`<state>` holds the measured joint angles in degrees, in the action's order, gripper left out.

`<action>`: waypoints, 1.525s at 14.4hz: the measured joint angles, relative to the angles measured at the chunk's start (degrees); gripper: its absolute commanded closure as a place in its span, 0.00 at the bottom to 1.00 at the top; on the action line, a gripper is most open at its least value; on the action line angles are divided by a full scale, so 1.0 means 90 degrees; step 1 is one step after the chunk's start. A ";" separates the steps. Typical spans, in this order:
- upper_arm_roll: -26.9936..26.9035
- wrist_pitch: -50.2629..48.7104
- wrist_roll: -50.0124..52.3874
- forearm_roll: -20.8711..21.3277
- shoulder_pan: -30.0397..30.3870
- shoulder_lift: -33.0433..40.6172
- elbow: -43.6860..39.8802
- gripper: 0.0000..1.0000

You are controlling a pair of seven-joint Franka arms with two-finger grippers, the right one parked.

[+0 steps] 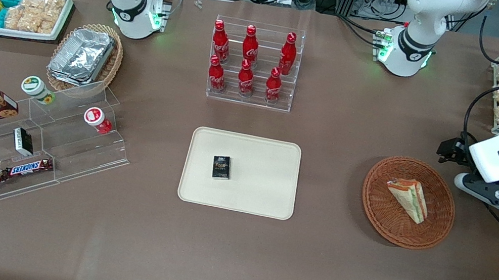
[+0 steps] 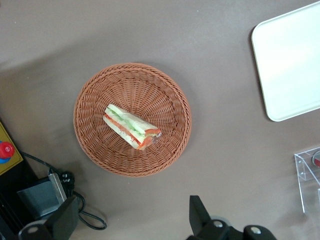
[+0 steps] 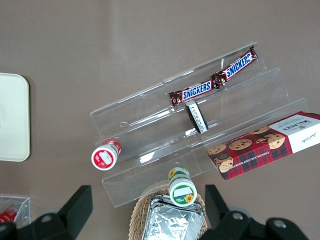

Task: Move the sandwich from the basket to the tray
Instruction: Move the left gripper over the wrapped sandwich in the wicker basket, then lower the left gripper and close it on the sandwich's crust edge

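Jaws of the left gripper stand wide apart with nothing between them, hanging high above the counter just beside the round wicker basket, toward the working arm's end. From the wrist camera both dark fingers show clear of the basket's rim, so the grasp has not yet begun.

The sandwich lies on its side in the middle of the basket, a clear-wrapped wedge with its green and orange-red filling edge turned outward. The cream tray sits well apart from it toward the counter's centre, and a small black box already rests near the tray's middle.

The step in hand looks like the approach and descent. To do it well, the gripper should first centre over the wedge, then turn so the jaws close across the two flat bread faces rather than along its length. The bread is soft and the wrap is likely slippery, so a gentle, square squeeze low on the body seems wise. Descent should stop short of the woven floor, since the fingers could snag the weave or tip the basket. On the tray, the bare area beside the black box is the obvious landing spot.
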<state>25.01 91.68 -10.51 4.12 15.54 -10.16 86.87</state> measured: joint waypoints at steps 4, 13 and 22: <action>-0.0007 -0.0003 0.0134 0.0000 0.0004 -0.0041 0.0000 0.00; -0.0372 0.1513 0.2718 0.0001 0.0012 -0.0113 0.1564 0.00; -0.0488 0.4082 0.5435 0.0546 0.0012 -0.0139 0.3584 0.00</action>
<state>20.61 128.42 38.40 9.03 15.65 -11.41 119.13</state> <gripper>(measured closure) 0.000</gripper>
